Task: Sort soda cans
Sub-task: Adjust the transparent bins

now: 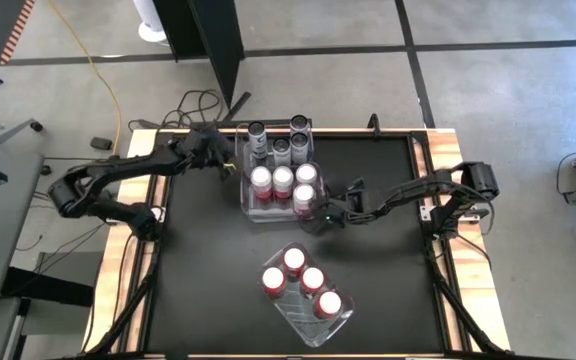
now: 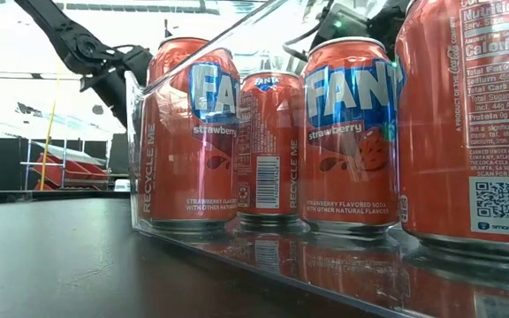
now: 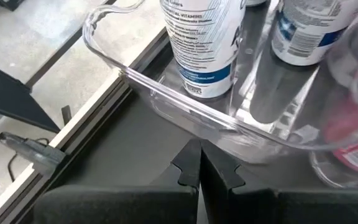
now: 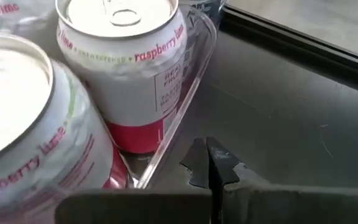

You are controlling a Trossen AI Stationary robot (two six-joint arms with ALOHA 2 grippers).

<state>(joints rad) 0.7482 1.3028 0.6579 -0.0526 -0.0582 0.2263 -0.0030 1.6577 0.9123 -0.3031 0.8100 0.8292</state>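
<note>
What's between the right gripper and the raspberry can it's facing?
In the right wrist view, only the clear bin's wall stands between the shut right gripper and the raspberry can, which sits inside the bin.

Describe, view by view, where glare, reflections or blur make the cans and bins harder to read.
Low view: the bright background silhouettes an arm, and the clear bin's base mirrors the Fanta cans. Left wrist view: the clear bin shows highlights along its rim, and a red can behind its wall is smeared. Right wrist view: the nearest can is soft, its lettering blurred. High view: can tops look washed-out.
</note>
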